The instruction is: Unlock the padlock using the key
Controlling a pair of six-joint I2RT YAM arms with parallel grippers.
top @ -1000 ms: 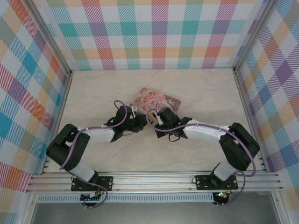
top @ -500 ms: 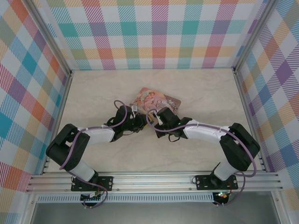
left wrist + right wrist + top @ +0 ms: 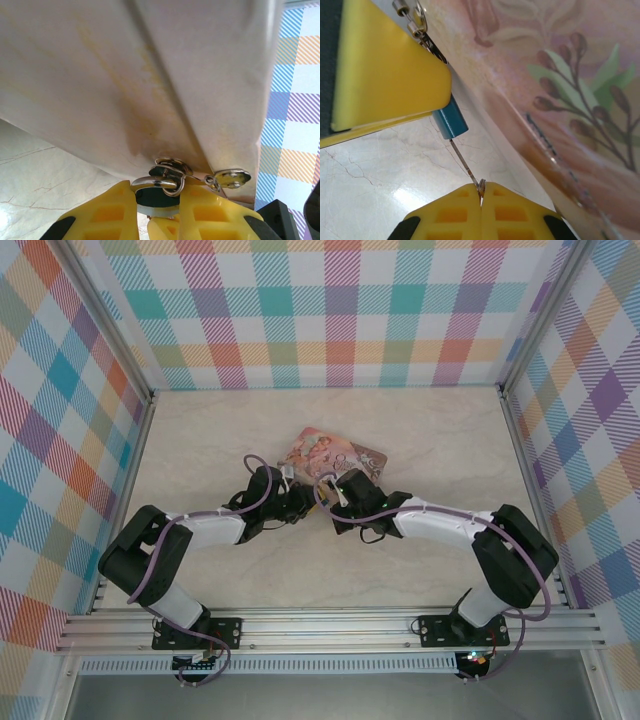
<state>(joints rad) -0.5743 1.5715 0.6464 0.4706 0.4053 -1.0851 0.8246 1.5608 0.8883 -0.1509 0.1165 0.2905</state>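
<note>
1. From overhead, both arms reach to the near edge of a pink rectangular tin box with a picture on its lid [image 3: 335, 455], which lies on a pale marbled table [image 3: 200, 430]. The left gripper [image 3: 300, 502] and the right gripper [image 3: 335, 495] meet almost tip to tip, just beside the tin box.
2. Compared with a second ago, we see no real shift overhead: the arms and the tin box sit where they were. We judge the work has become very fine, with the key being seated or turned and no large move under way.
3. The left wrist view gives the top of the lock. The left gripper's yellow fingers are closed nearly all the way on the small padlock with a blue-teal body and thin silvery shackle [image 3: 155, 182]. The shackle threads a metal hasp ring [image 3: 172, 167] on the near side of the tin box.
4. The right wrist view gives the other end. The padlock's teal body pokes out below a left finger, close against the tin box. The tiny, thin greyish metal key [image 3: 464, 161] runs from it down to the right gripper, which is pinched fully shut on the key's ringed head.
5. The key's tip meets the lower end of the body, apparently in the keyhole. We cannot tell whether the shackle has released. Overhead, both items are too small to make out.
</note>
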